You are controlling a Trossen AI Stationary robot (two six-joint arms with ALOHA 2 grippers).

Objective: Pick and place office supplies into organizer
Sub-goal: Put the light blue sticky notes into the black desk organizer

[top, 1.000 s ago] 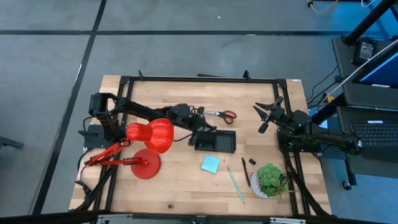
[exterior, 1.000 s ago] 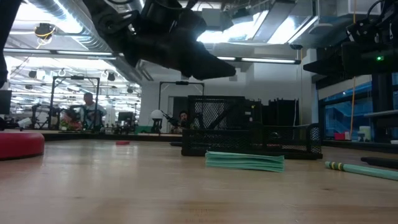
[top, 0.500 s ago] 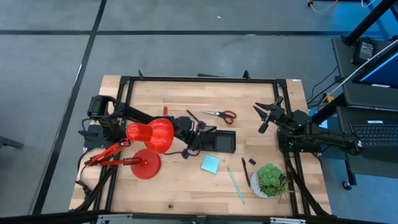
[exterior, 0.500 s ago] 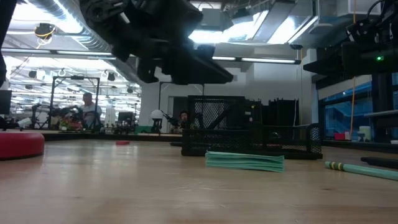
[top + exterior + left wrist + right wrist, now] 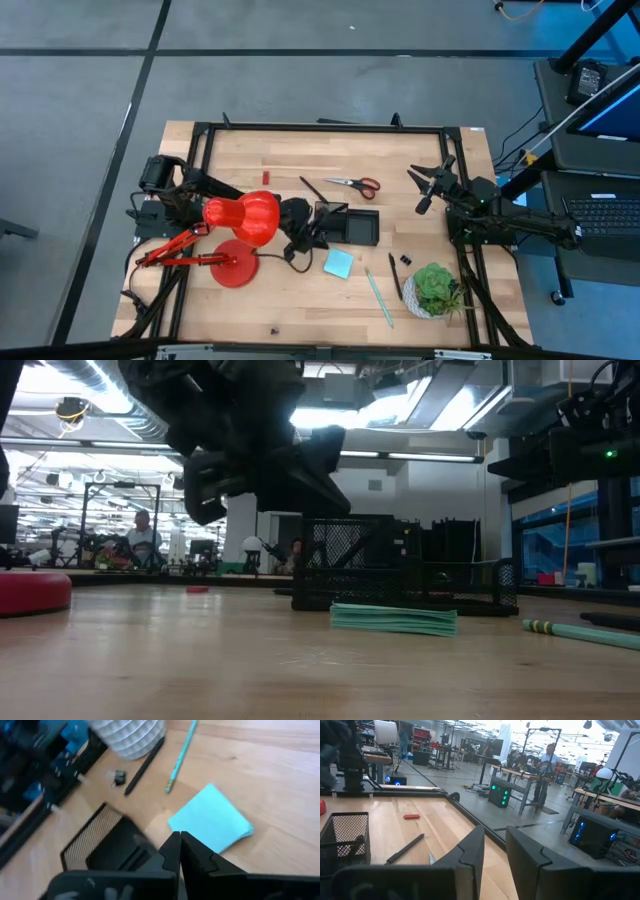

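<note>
The left gripper's (image 5: 179, 851) jaws are pressed together, empty, above the bench (image 5: 250, 300) between the black mesh organizer (image 5: 347, 226) and the light-blue sticky-note pad (image 5: 338, 263). The right gripper's (image 5: 493, 851) jaws stand apart near the bench's right edge. Red-handled scissors (image 5: 353, 183) lie beyond the organizer; the teal pen (image 5: 378, 297) lies beside the plant pot (image 5: 432, 290).

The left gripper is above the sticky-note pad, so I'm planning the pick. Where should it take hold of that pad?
Grip the light-blue sticky-note pad across two opposite side edges, descending from straight above. It lies flat on the table as a thin square stack, clear on all sides. The left gripper looks shut and should open first.
</note>
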